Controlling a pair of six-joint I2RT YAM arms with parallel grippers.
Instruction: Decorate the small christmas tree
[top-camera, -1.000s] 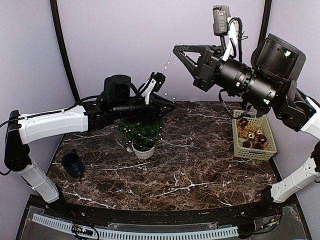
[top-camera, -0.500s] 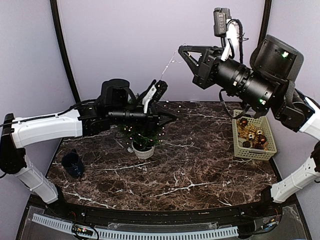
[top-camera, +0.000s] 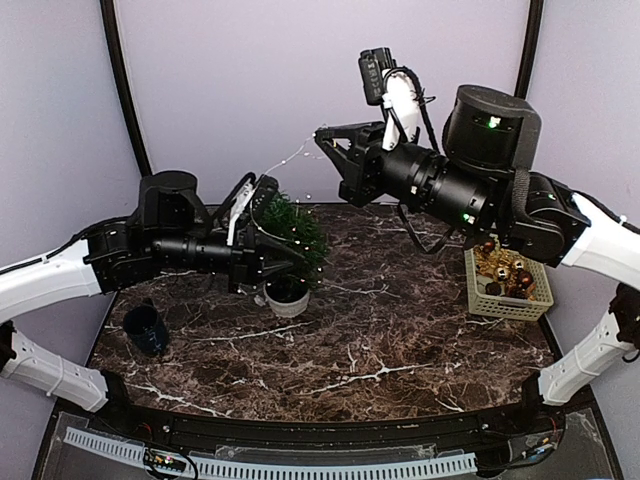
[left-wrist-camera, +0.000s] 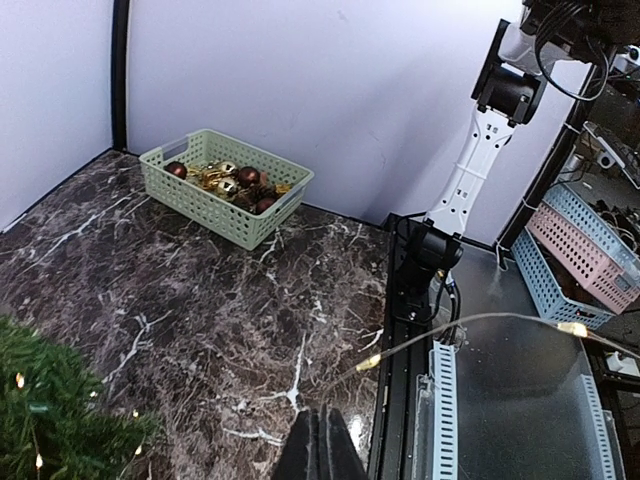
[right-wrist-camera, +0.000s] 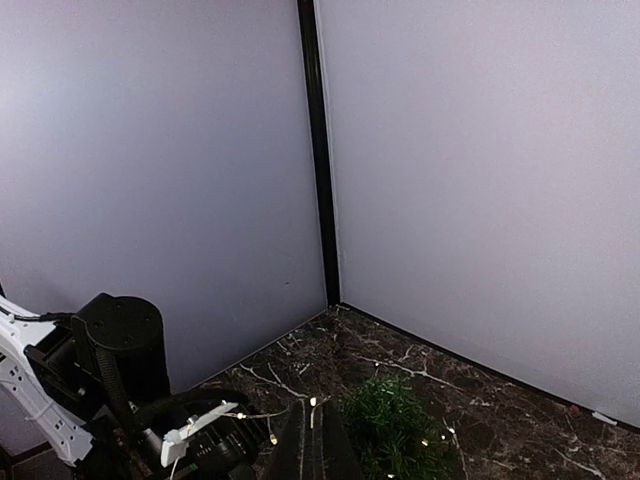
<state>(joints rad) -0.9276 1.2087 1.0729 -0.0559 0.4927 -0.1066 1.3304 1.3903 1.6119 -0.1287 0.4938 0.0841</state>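
Stretching the lights (left-wrist-camera: 572, 328) between your two claws, you hold the right claw (right-wrist-camera: 310, 432) high, its fingers pinched tight on the wire's upper end. (spotter)

And the tree, from where you hold that end? (desk)

The tree (top-camera: 292, 228) stands below that claw and over toward your left side, well apart from it, roughly upright in its pot with the tip up. (spotter)

So your left arm is the nearer one? (desk)

It is. Your left claw (left-wrist-camera: 320, 428) sits just beside the lower branches, which lie down and to its left. Its jaws are pressed together, apparently on the wire. The wire slants slack from the high claw down toward the low one, so you would likely have to carry the high end around the tip. (spotter)

Your count? (desk)

One tree and one string of lights. One basket (left-wrist-camera: 230, 220) sits back under your right arm, its baubles too heaped to number. One cup (top-camera: 145, 328) sits back under your left forearm. (spotter)
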